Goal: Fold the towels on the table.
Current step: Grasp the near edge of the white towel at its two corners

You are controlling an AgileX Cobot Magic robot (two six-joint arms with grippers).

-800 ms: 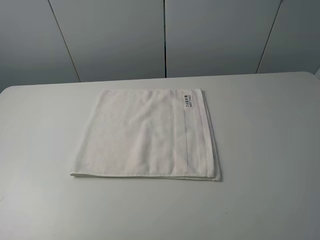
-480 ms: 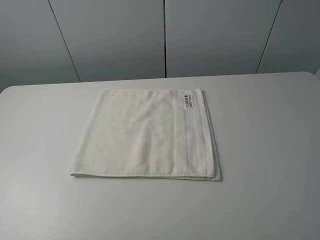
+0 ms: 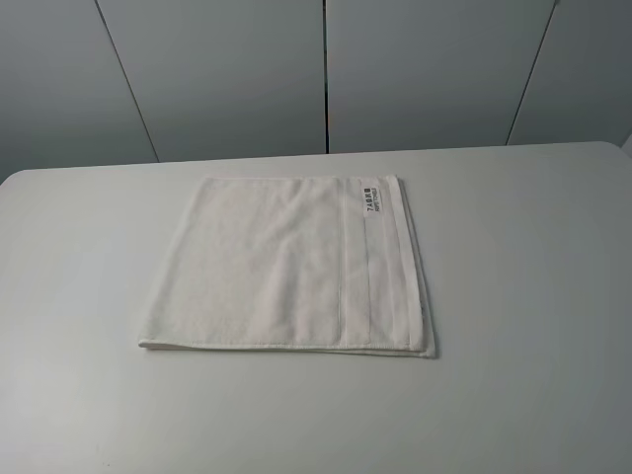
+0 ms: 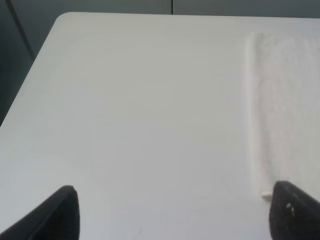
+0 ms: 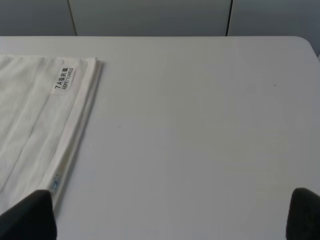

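Exterior high shows no change from half a second ago: the towel [image 3: 291,267] lies in the same spot with the same outline, flat on the table [image 3: 533,296], a little toward 9 o'clock of the tabletop's middle. Its woven band [image 3: 354,286] runs along the 3 o'clock side, and the label [image 3: 370,200] with dark lettering sits at the 1 o'clock corner. Layered edges show along the 3 o'clock side and the 6 o'clock edge, so it lies doubled over. Behind the table, at 12 o'clock, I see grey wall panels [image 3: 227,69] split by dark seams. Neither arm reaches into this view. On my left wrist feed, the left gripper [image 4: 174,187] is released, its fingers spread wide over bare tabletop, one finger [image 4: 295,210] just beside the towel's near corner. On my right wrist feed, the right gripper [image 5: 171,194] is likewise spread and holds nothing, one finger [image 5: 30,215] close to the towel's banded edge, where a small side tag [image 5: 55,182] sticks out. I count one towel, one label, one side tag, two grippers, and two fingers on each.
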